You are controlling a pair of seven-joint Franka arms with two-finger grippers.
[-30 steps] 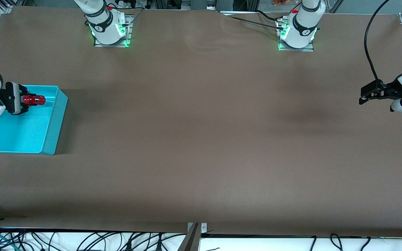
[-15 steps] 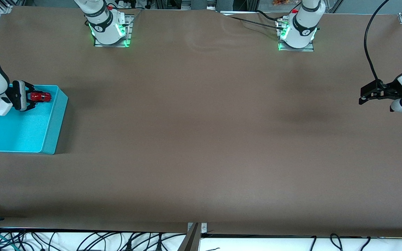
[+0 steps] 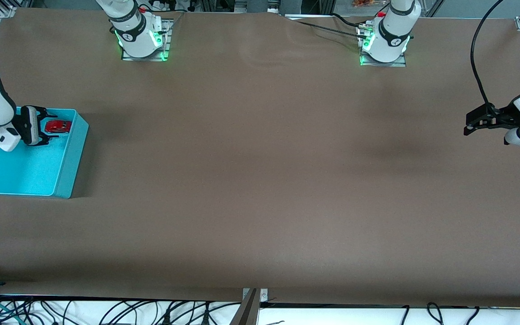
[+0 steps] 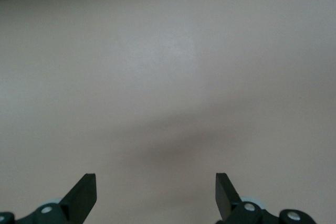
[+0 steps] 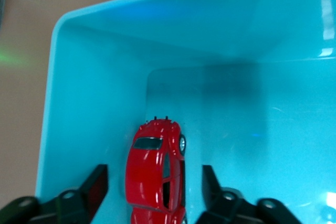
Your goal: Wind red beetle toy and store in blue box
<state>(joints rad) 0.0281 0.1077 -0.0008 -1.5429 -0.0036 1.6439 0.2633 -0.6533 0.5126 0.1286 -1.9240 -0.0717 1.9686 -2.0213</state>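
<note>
The red beetle toy lies inside the blue box, in the part of the box farther from the front camera. My right gripper is low in the box and open. Its fingers stand on either side of the toy, with turquoise showing in both gaps. My left gripper waits open and empty over bare table at the left arm's end.
The blue box stands at the right arm's end of the brown table, close to the table's edge. Both arm bases stand along the table edge farthest from the front camera. A black cable hangs above the left gripper.
My right gripper went from shut on the toy to open and moved slightly down. The toy now lies free in the box. The left arm has not moved.
</note>
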